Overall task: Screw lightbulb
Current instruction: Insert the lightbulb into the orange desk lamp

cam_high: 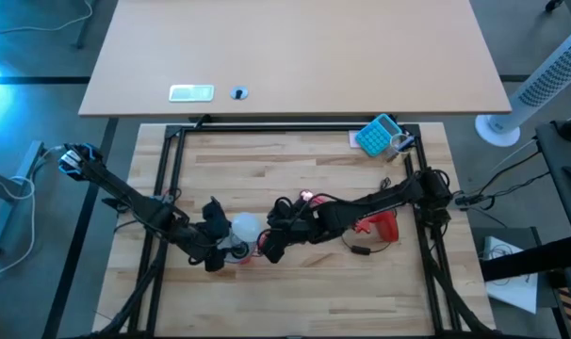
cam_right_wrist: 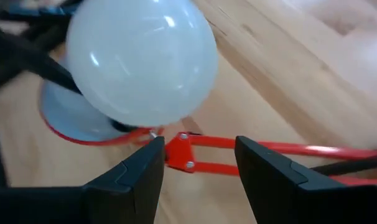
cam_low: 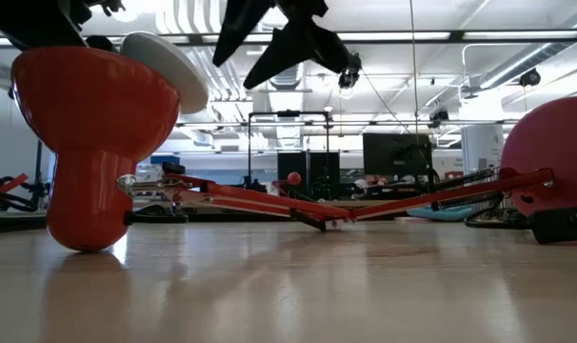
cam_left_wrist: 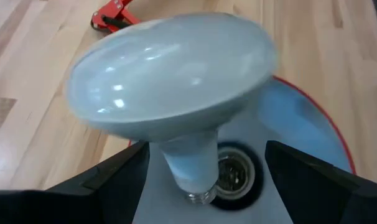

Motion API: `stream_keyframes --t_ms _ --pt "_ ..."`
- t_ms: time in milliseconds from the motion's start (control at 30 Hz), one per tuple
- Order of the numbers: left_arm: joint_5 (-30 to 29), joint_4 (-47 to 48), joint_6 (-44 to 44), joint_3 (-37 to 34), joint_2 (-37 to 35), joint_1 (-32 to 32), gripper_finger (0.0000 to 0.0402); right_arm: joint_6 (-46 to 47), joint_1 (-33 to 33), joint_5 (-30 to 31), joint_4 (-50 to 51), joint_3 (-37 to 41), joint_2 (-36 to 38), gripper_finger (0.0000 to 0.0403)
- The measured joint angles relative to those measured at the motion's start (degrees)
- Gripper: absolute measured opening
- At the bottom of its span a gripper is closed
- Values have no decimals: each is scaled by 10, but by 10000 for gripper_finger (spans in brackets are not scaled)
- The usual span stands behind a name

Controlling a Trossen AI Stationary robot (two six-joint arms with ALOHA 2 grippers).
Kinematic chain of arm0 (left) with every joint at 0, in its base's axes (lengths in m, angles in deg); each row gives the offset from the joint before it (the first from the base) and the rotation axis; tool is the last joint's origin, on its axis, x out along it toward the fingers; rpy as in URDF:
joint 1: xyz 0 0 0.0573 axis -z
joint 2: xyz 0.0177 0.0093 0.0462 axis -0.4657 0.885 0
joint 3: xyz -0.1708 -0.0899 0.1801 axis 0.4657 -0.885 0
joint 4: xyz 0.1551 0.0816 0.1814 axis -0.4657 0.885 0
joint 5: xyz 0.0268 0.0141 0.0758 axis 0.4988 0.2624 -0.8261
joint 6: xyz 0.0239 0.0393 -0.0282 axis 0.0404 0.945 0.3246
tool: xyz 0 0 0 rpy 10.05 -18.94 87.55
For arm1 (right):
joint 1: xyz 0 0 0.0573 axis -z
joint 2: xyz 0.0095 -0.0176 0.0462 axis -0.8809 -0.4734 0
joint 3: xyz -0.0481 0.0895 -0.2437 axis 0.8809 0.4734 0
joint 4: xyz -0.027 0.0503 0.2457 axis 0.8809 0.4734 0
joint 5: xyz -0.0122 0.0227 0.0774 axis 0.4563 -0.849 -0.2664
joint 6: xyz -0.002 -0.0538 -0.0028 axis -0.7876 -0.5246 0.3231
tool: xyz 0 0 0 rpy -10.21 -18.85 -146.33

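Note:
The white lightbulb [cam_left_wrist: 170, 68] sits tilted in the upturned red lamp shade [cam_low: 89, 124]. Its narrow screw base [cam_left_wrist: 200, 194] is down beside the socket [cam_left_wrist: 235, 177], and its dome [cam_low: 165, 57] leans out over the rim. My left gripper [cam_left_wrist: 207, 155] is open, with one finger on each side of the bulb's neck. My right gripper [cam_right_wrist: 198, 149] is open and empty, a little above and to the right of the bulb [cam_right_wrist: 142, 62]. In the high view the bulb [cam_high: 245, 226] lies between my left gripper [cam_high: 220, 247] and my right gripper [cam_high: 271, 247]. My left gripper has its fingers [cam_left_wrist: 114, 180] level with the bulb's neck [cam_left_wrist: 185, 155], one on each side and both apart from it in the wrist view. I cannot tell whether either finger touches the neck or the shade.
The lamp's red jointed arm [cam_low: 269, 200] lies low across the table to its red base [cam_high: 380, 226] on the right. A blue calculator-like object [cam_high: 377, 135] lies at the far right. A black cable [cam_high: 361, 250] runs near the base.

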Motion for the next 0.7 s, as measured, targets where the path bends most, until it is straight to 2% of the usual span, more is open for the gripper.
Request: stream_keyframes --t_ms 100,233,400,567,700 --pt "1 17 9 1 -2 0 311 -85 -1 -4 -8 6 0 191" --pt "1 25 18 1 -4 -3 311 -163 11 -82 -7 7 0 203" --pt "5 31 18 1 -8 -14 311 -221 39 -108 -7 8 0 247" --pt "12 31 20 0 -9 -31 311 -236 73 -185 -17 12 -6 304" --pt "34 33 28 0 -10 -44 311 -251 90 -235 -55 14 -28 327"
